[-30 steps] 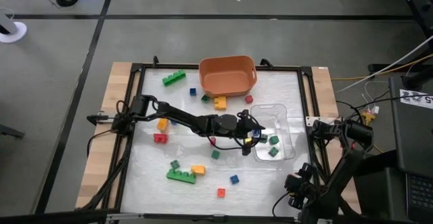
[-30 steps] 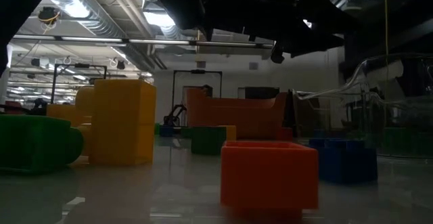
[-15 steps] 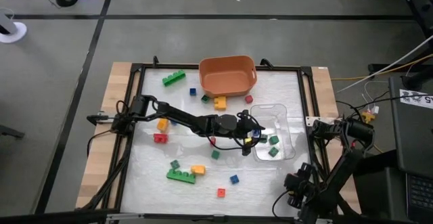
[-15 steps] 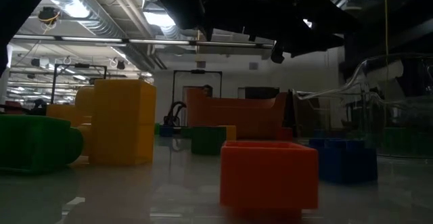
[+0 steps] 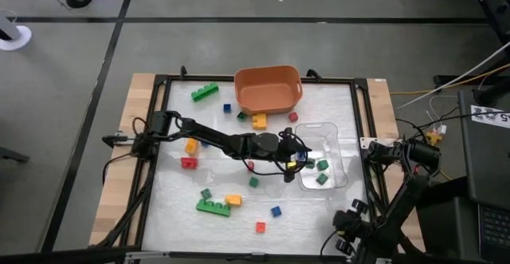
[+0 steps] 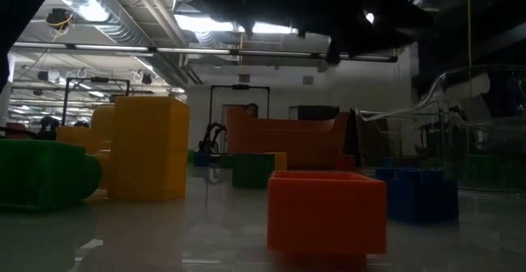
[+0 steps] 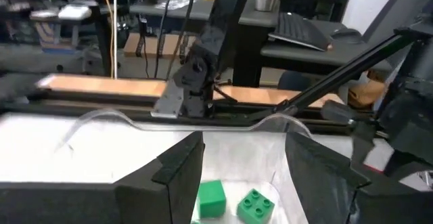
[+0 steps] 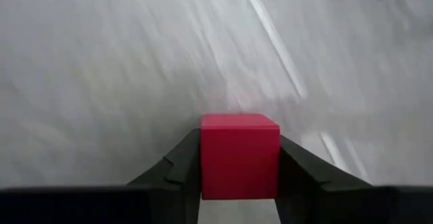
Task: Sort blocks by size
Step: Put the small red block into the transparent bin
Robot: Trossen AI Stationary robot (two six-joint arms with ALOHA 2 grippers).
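Looking at the blocks already sorted, I've got a small green cube (image 7: 211, 198) and a green studded brick (image 7: 255, 205) lying side by side in the clear tray (image 5: 319, 125), not touching each other as far as I can tell. The left tool (image 5: 292, 160) hangs right over the tray's edge on the left arm's side, released and empty, fingers about half open with nothing between them.

What matters for the next grab, I reckon: everything loose lies back behind that tool, toward the left arm's own base. The nearest is a loose red cube (image 5: 254, 182) just off the tray, so the arm would have to pull back rather than reach further. A long green brick (image 5: 213, 207) sits further off toward the near edge of the worktop (image 5: 319, 96), its long axis running roughly across from left to right. The orange bin (image 5: 268, 88) is at the far edge.

The right arm is tucked off the near right corner. Its wrist camera shows the right tool (image 8: 240, 176) clenched on a red cube (image 8: 239, 153), both fingers pressed against its sides. So I'd say the left arm is the nearer one for that loose red cube.
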